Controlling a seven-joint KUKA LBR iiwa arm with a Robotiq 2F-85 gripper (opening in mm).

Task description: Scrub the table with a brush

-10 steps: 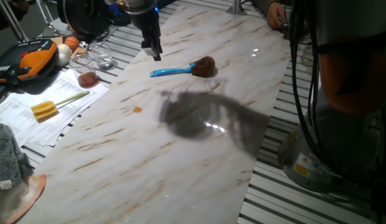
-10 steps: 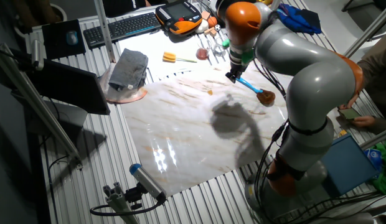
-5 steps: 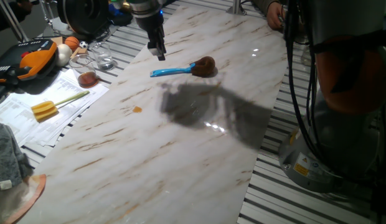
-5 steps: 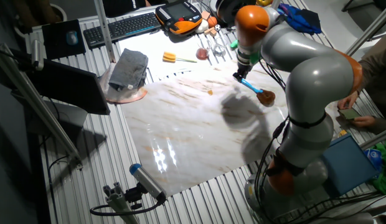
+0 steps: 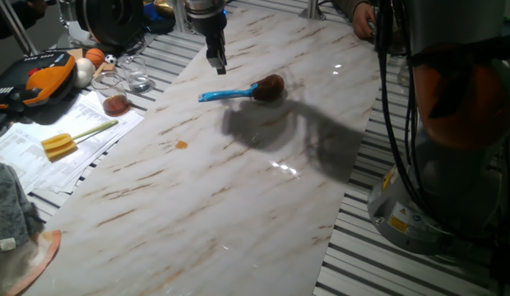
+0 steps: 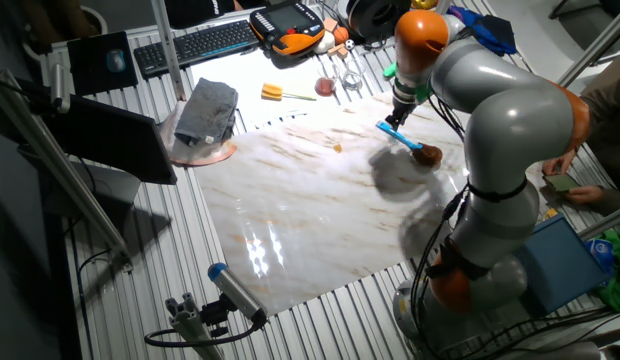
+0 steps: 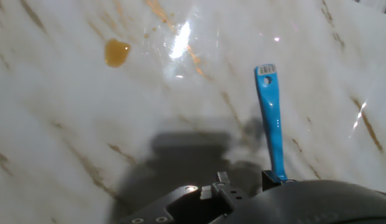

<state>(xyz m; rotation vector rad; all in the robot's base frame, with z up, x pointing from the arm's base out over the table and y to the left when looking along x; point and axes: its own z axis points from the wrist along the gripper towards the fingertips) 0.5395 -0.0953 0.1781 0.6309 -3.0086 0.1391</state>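
The brush point(image 5: 238, 93) lies flat on the marble table point(image 5: 238, 189), its blue handle pointing left and its brown bristle head point(image 5: 271, 86) to the right. My gripper point(image 5: 215, 59) hangs a little above the table, just behind the handle's end, open and holding nothing. From the other fixed view the gripper point(image 6: 398, 115) is just above the brush point(image 6: 408, 142). The hand view shows the blue handle point(image 7: 270, 121) running up from the lower right, and a small orange spot point(image 7: 116, 53) on the table point(image 7: 68, 124). My fingers show at the bottom there.
A yellow-headed tool point(image 5: 70, 140) lies on papers left of the slab, near glassware point(image 5: 127, 82) and an orange pendant point(image 5: 49, 72). A grey cloth point(image 6: 207, 110) and a keyboard point(image 6: 195, 42) sit on the slatted surface. A person point(image 5: 366, 20) stands at the far end.
My gripper has moved right and farther back along the table. Its shadow slid right. The brush has not moved.
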